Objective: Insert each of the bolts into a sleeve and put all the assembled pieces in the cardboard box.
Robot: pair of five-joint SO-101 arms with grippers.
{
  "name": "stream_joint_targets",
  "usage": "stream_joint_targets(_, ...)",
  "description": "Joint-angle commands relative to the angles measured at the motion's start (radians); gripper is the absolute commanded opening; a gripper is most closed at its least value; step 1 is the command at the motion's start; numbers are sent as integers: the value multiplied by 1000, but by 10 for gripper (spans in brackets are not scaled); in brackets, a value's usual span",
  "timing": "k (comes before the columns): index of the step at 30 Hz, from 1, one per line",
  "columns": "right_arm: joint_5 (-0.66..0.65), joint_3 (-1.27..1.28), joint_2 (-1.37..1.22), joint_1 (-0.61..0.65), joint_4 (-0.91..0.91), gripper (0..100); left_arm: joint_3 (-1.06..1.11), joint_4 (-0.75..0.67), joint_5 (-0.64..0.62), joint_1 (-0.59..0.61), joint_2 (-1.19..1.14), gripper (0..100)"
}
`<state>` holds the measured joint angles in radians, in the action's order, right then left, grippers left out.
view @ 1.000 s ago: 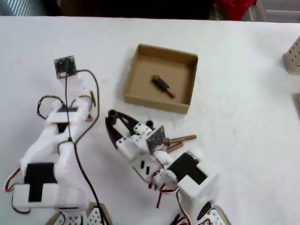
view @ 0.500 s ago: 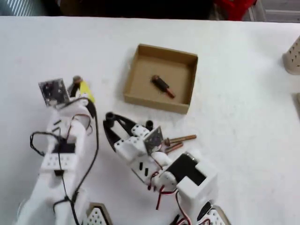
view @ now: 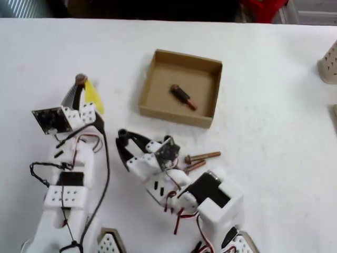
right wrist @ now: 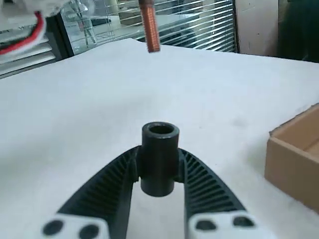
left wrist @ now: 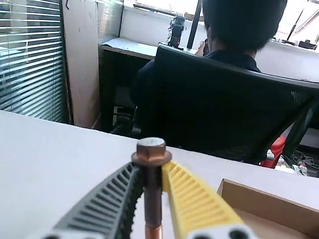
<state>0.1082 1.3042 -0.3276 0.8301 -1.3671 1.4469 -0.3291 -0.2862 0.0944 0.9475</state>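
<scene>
My left gripper [view: 81,88] is shut on a copper bolt [view: 80,80], which it holds left of the cardboard box [view: 152,84]. In the left wrist view the bolt [left wrist: 152,191] stands head up between the grey and yellow fingers [left wrist: 187,194] of that gripper [left wrist: 150,169]. My right gripper [view: 123,139] is shut on a black sleeve [view: 122,134] in front of the box. In the right wrist view the sleeve [right wrist: 159,155] stands upright, bore open, in that gripper [right wrist: 158,167], and the bolt's shank [right wrist: 149,27] hangs beyond it. One assembled piece [view: 182,97] lies in the box.
Two loose copper bolts [view: 202,156] [view: 194,166] lie on the table beside the right arm. A small dark piece [view: 168,139] stands by that arm's wrist. A beige perforated object [view: 329,63] sits at the right edge. The box wall [right wrist: 294,154] is close to the right gripper.
The left arm has moved forward and tipped its wrist, so the bolt now points head up farther left. The right gripper with the sleeve has shifted slightly left.
</scene>
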Motion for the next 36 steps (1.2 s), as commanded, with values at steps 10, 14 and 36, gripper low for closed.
stream_joint_targets(10, 6, -64, -64, -1, -62, 15, -83, 153, 232, -202, 50, 20)
stream_joint_targets(14, 6, -66, -65, -2, -59, 15, 20, 26, 170, -217, 50, 20)
stream_joint_targets(36, 6, -64, -65, -1, -56, 15, -3, 450, 18, -219, 371, 20)
